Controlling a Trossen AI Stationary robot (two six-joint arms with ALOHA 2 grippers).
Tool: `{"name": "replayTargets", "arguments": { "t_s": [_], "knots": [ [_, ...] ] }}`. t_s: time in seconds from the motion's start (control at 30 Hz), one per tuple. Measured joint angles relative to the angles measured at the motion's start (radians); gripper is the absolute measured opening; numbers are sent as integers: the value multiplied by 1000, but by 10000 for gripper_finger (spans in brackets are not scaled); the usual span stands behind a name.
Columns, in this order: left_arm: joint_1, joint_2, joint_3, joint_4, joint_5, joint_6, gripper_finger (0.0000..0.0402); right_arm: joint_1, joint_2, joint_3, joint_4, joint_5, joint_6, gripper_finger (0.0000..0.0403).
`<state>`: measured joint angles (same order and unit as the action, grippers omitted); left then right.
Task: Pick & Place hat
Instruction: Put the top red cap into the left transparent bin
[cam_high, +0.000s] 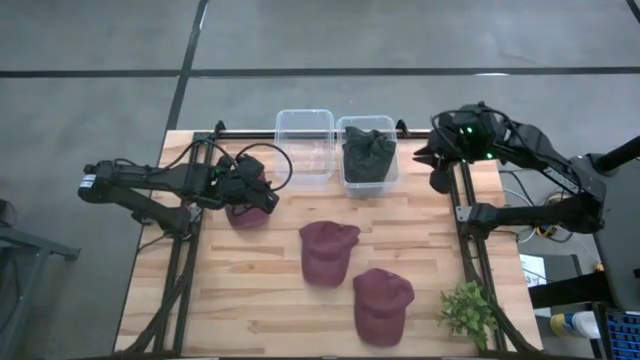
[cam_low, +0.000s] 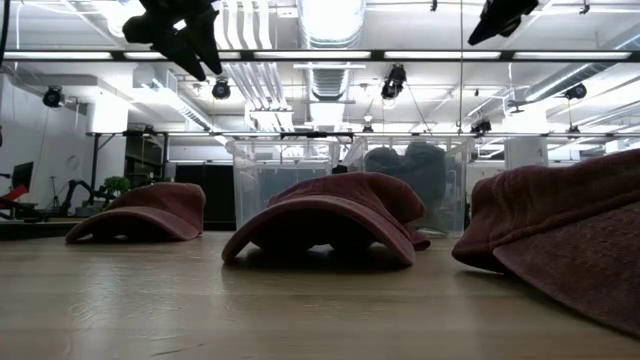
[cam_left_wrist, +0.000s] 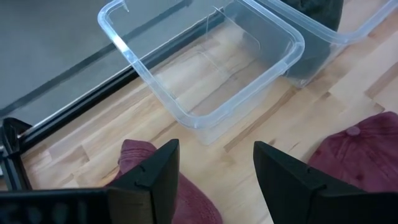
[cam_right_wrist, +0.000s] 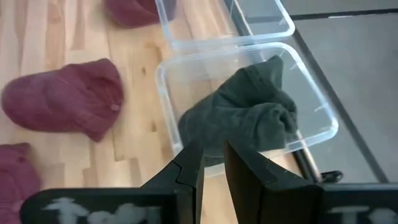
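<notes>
Three maroon hats lie brim-down on the wooden table: a left hat (cam_high: 245, 213) (cam_low: 140, 212) (cam_left_wrist: 155, 186), a middle hat (cam_high: 328, 251) (cam_low: 330, 215) (cam_left_wrist: 360, 155) and a near hat (cam_high: 382, 304) (cam_low: 570, 240). My left gripper (cam_high: 250, 192) (cam_left_wrist: 216, 174) (cam_low: 185, 35) hangs open, well above the left hat, touching nothing. At the far edge stand an empty clear bin (cam_high: 304, 143) (cam_left_wrist: 205, 68) and a clear bin (cam_high: 368, 153) (cam_right_wrist: 249, 118) holding dark green hats (cam_right_wrist: 242, 121). My right gripper (cam_high: 440, 165) (cam_right_wrist: 212, 171) waits raised beside that bin, its fingers nearly together and holding nothing.
A small green plant (cam_high: 468, 310) stands at the table's near right corner. Black frame rails (cam_high: 465, 210) run along the table's left and right sides. Bare wood (cam_high: 260, 290) shows at the near left of the table.
</notes>
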<state>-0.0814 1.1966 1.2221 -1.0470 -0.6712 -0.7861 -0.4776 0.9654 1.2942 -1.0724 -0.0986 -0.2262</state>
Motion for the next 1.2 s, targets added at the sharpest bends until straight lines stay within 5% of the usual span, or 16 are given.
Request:
{"name": "replayTargets", "arguments": {
  "t_s": [0.37,0.83,1.2],
  "knots": [
    [18,0,0,0,14,181,197,18,-104,-116,10,-6,126,59],
    [259,65,0,-42,118,191,197,17,-153,-218,115,-18,149,59],
    [285,78,0,-58,77,183,197,17,-154,-204,114,-18,156,59]
  ]
}}
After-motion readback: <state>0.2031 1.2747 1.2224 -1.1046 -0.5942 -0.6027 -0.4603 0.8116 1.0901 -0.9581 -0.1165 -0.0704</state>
